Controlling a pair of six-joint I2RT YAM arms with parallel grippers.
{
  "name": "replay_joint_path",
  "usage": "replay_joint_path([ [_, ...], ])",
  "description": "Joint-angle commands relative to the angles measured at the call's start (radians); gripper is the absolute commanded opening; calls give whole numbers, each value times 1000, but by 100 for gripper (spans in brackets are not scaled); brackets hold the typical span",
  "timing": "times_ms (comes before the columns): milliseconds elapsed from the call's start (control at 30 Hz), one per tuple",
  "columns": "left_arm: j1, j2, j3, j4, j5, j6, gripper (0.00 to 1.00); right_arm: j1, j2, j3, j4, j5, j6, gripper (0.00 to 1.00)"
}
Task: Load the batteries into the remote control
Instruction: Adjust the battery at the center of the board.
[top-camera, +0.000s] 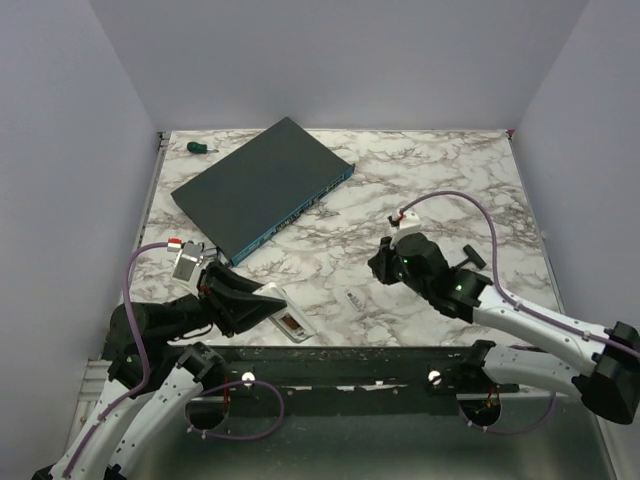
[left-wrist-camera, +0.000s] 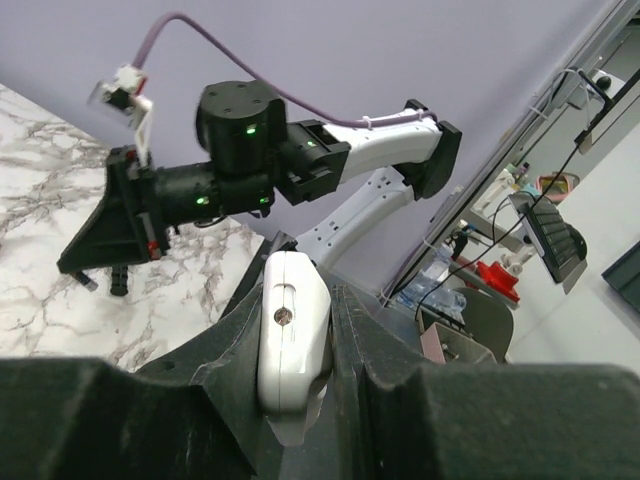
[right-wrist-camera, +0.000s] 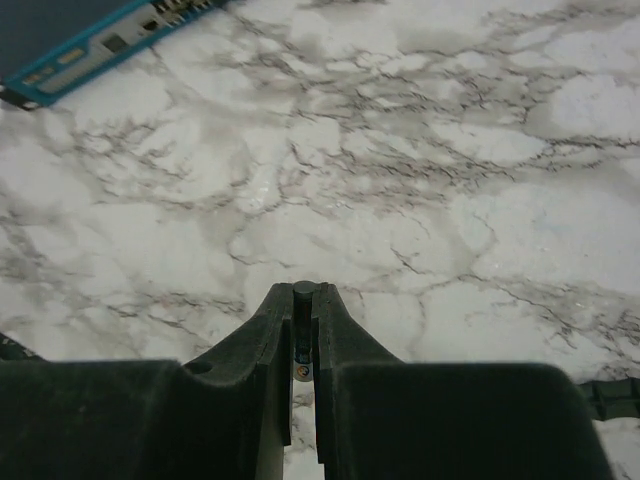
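Observation:
The white remote control (top-camera: 287, 320) is pinched on edge between the fingers of my left gripper (top-camera: 266, 306) near the table's front edge. In the left wrist view the remote (left-wrist-camera: 292, 340) stands edge-on between the two pads, with a small screw in its side. My right gripper (top-camera: 381, 263) hovers over the middle of the table, shut on a slim dark object (right-wrist-camera: 303, 296) that stands between its fingertips. A small white piece (top-camera: 356, 298), perhaps the battery cover, lies on the marble between the two grippers.
A big dark flat box with a blue edge (top-camera: 262, 186) lies at the back left; its edge also shows in the right wrist view (right-wrist-camera: 90, 52). A green-handled screwdriver (top-camera: 200, 147) lies at the back left corner. A black T-shaped tool (top-camera: 470, 257) lies by the right arm.

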Motion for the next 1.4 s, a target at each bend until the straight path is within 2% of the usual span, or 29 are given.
replay_joint_path([
  [0,6,-18,2,5,19,12,0,6,181,91,-197,119,11,1],
  [200,6,-17,7,-13,8,20,0,6,477,202,-247,113,-1,9],
  [433,6,-24,29,-88,-14,45,0,6,676,269,-194,120,-10,22],
  [633,6,-39,34,-140,-50,60,0,6,700,271,-210,150,31,50],
  [700,7,-37,32,-137,-51,60,0,6,691,266,-220,141,33,55],
  [1133,6,-15,20,-128,-51,63,0,26,571,167,-298,63,148,57],
  [1367,6,-3,10,-102,-44,51,0,33,572,128,-280,42,186,45],
])
